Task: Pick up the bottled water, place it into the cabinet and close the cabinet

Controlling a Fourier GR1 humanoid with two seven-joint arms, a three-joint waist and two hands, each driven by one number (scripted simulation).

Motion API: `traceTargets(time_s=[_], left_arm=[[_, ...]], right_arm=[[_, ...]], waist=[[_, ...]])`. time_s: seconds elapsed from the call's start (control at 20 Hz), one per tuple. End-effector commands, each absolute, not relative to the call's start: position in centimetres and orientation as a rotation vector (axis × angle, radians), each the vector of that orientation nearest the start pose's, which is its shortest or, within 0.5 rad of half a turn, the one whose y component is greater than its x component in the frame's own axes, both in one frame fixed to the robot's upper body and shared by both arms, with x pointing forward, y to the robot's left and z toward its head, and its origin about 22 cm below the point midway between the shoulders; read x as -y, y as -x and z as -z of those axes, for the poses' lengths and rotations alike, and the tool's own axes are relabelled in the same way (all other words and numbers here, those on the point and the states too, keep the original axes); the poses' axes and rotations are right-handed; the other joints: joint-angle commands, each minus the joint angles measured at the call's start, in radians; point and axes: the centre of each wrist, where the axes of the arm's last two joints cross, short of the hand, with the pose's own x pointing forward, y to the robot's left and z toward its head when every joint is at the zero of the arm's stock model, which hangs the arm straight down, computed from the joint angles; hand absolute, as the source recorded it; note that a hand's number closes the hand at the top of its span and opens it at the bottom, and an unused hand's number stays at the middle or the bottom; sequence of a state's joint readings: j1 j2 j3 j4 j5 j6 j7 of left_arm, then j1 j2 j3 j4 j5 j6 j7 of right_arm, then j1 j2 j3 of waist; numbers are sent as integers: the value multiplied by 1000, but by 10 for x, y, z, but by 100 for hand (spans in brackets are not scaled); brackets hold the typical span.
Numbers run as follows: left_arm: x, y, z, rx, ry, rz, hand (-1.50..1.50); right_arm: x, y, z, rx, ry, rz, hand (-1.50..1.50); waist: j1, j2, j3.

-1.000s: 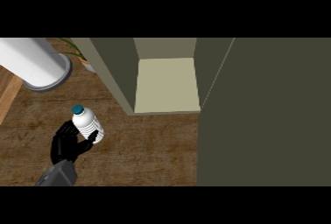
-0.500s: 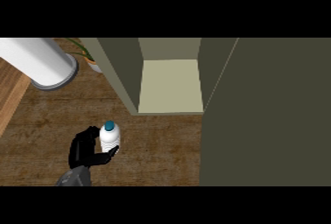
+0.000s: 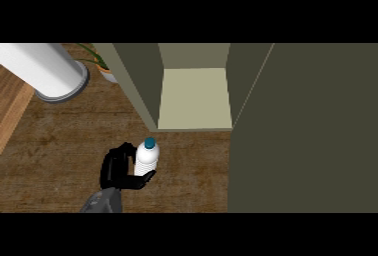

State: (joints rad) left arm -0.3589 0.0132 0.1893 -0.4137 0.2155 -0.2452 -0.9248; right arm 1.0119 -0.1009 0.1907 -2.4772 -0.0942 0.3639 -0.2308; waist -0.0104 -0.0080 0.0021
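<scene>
The water bottle (image 3: 148,156), white with a teal cap, stands upright over the dark wooden counter (image 3: 59,145). My left hand (image 3: 114,167) is shut on it: the palm lies against its left side and the thumb curls under its near side. Hand and bottle sit just in front of the cabinet's lower left corner. The cabinet (image 3: 193,97) stands open, showing a pale inner shelf. Its olive door (image 3: 306,130) is swung out and fills the right side of the view. My right hand does not show.
A large white cylinder (image 3: 44,70) with a grey rim lies at the upper left. A small potted plant (image 3: 105,70) stands beside the cabinet's left wall. A lighter wooden strip (image 3: 11,110) runs along the left edge.
My left hand has carried the bottle to the right, closer to the cabinet's opening. The cabinet door has not moved.
</scene>
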Motion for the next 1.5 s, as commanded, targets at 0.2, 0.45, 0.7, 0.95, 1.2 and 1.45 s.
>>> traceTargets(time_s=[0.2, 0.45, 0.7, 0.95, 1.2, 1.45], left_arm=[[-184, -291, 124, 1682, 357, -268, 150], [-156, -303, 90, 1749, 272, -184, 150], [-121, -329, 44, 1765, 229, -119, 150], [-95, -335, 16, 1749, 175, -119, 150], [-84, -349, 0, 1759, 54, -64, 150], [-87, -352, -2, 1717, -34, -101, 150]], right_arm=[[244, -29, -126, 1801, -211, -84, -150], [250, -31, -120, 1821, -199, -83, -150], [246, -30, -113, 1815, -217, -73, -150], [250, -33, -117, 1848, -194, -93, -150], [253, -36, -111, 1838, -196, -98, -150], [257, -38, -106, 1841, -199, -102, -150]], waist=[[-1, -2, -1], [7, -1, -1], [-11, 3, -2], [-27, 5, -2], [-48, 11, -1], [-48, 13, -1]])
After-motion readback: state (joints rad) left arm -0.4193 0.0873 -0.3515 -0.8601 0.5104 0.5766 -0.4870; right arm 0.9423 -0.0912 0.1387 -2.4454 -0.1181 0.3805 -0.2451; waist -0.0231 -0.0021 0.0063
